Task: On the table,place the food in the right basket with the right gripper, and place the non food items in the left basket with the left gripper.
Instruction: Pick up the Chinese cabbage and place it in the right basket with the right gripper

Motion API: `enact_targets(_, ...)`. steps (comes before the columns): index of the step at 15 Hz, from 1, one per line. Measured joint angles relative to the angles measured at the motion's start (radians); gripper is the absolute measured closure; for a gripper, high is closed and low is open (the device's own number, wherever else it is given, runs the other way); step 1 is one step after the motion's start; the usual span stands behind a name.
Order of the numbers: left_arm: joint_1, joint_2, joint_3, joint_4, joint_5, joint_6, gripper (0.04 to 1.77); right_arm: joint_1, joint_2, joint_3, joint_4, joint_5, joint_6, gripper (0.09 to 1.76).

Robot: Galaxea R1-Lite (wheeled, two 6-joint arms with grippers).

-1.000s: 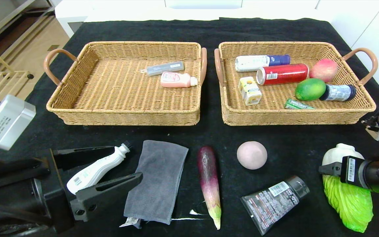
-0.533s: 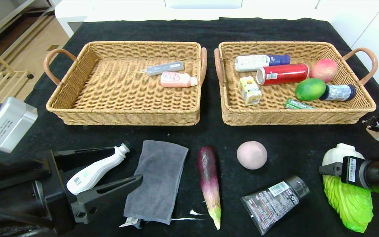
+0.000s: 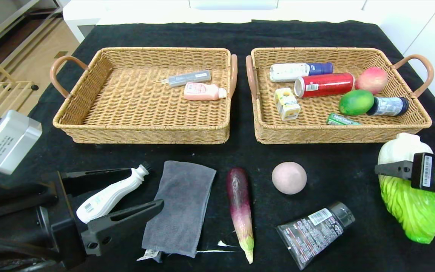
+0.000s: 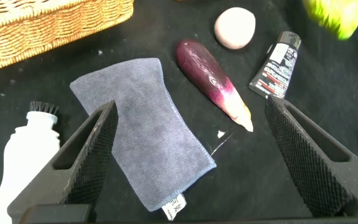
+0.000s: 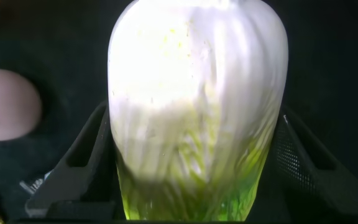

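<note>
My right gripper (image 3: 401, 170) is shut on a cabbage (image 3: 414, 206) with a white base and green leaves, holding it off the black table just in front of the right basket (image 3: 338, 133). In the right wrist view the cabbage (image 5: 197, 106) fills the space between the fingers (image 5: 73, 168). My left gripper (image 3: 145, 189) hovers open at the front left, gripping nothing. Beneath it are a grey towel (image 4: 135, 143) and a white brush-capped bottle (image 3: 108, 194). The left basket (image 3: 142, 133) holds a pink bottle (image 3: 203, 91) and a grey case (image 3: 189, 78).
On the table front lie a purple vegetable (image 3: 239, 207), a pale pink ball (image 3: 289, 178) and a black tube (image 3: 313, 232). The right basket holds a red can (image 3: 325, 84), bottles, a small carton, a green fruit (image 3: 356, 102) and a peach (image 3: 371, 80).
The right gripper has lifted the cabbage off the table and carried it toward the right basket's front edge. The left arm has barely moved.
</note>
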Motion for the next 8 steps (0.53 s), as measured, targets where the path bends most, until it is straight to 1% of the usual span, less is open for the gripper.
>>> enact_targets(3,0.000,0.000,-0.001,0.000,0.000,0.001,0.09,0.001,0.027,-0.120,0.022,0.000,-0.032,0.37)
enact_targets(8,0.000,0.001,-0.001,0.000,0.000,0.001,0.09,0.016,0.137,-0.373,0.029,-0.006,-0.060,0.37)
